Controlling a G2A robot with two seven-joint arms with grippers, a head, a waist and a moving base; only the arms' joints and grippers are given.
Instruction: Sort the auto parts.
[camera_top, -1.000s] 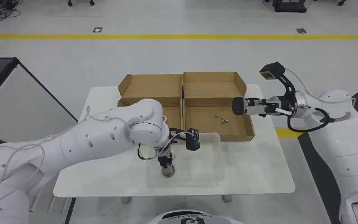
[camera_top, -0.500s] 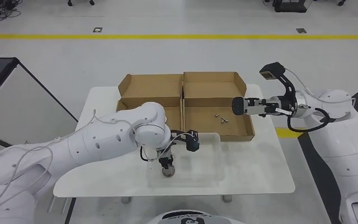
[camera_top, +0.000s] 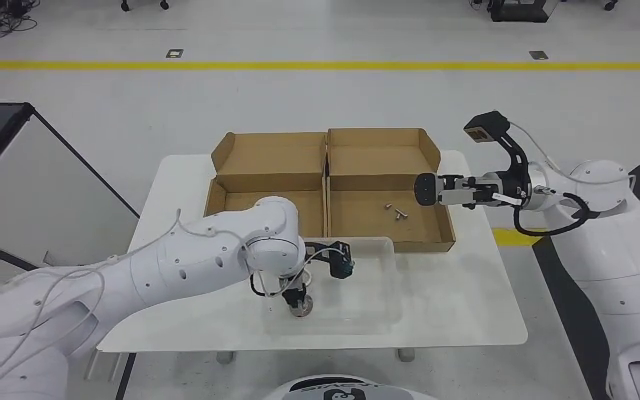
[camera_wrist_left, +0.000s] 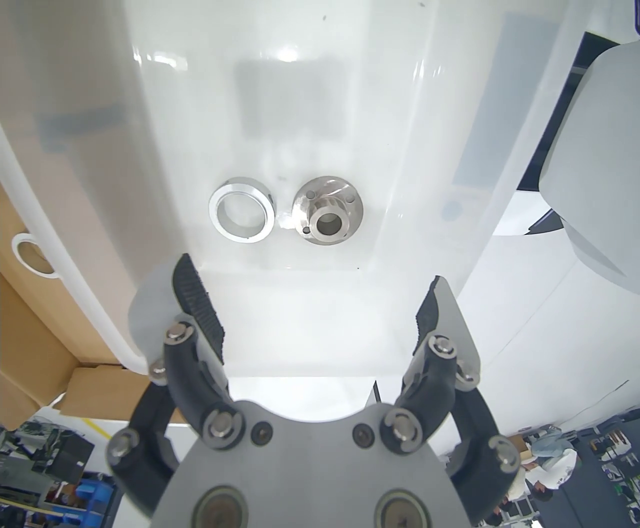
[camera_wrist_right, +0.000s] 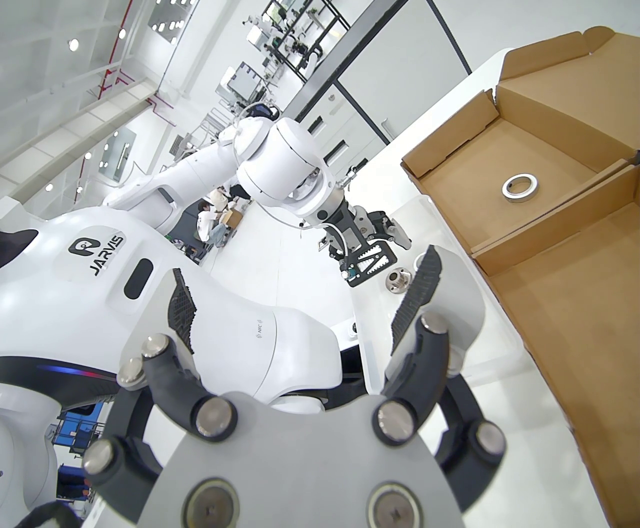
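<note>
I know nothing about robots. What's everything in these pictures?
White table: one, white, underneath.
Brown cardboard boxes: two, brown, far side; left box, right box.
First silver metal ring: one, silver, left box.
Small metal bolts: three, silver, right box.
Clear plastic tray: one, clear, near side.
Second silver metal ring: one, silver, in tray.
Silver flanged metal hub: one, silver, beside it.
Left gripper: one, black fingers open, above tray.
Right gripper: one, black fingers open, by right box.
</note>
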